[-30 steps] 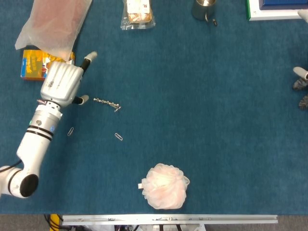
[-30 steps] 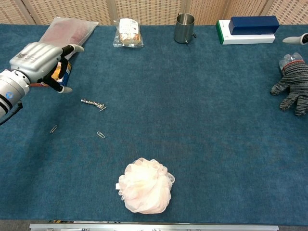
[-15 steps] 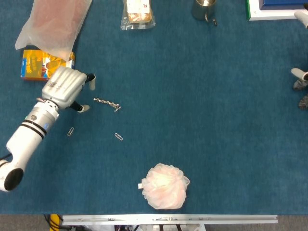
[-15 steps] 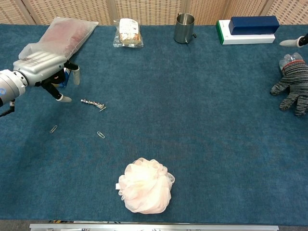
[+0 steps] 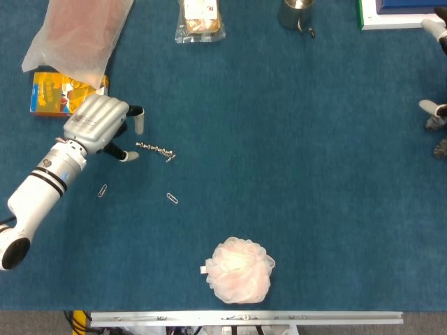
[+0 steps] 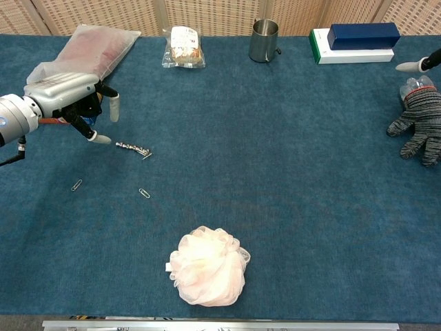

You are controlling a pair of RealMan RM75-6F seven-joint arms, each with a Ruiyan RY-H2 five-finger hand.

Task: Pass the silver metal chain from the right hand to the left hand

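Observation:
The silver metal chain (image 5: 155,149) (image 6: 134,147) lies stretched out on the blue cloth, left of centre, with nothing holding it. My left hand (image 5: 99,123) (image 6: 65,96) hovers just left of it, palm down and fingers apart. One fingertip (image 5: 130,155) (image 6: 100,138) comes close to the chain's left end; I cannot tell whether it touches. Of my right hand (image 5: 436,26) (image 6: 417,65), only pale fingertips show at the far right edge, far from the chain.
Two paper clips (image 5: 172,198) (image 5: 103,190) lie below the chain. A pink bath pouf (image 5: 240,269) sits near the front edge. A grey knit glove (image 6: 418,125) lies far right. At the back are a plastic bag (image 5: 80,31), orange box (image 5: 52,94), snack packet (image 5: 201,17), metal cup (image 5: 296,12) and boxes (image 6: 358,38).
My left hand has turned its fingers downward and shifted right, toward the chain's left end. The chain has not moved. The right hand's fingertips have drifted slightly at the frame edge.

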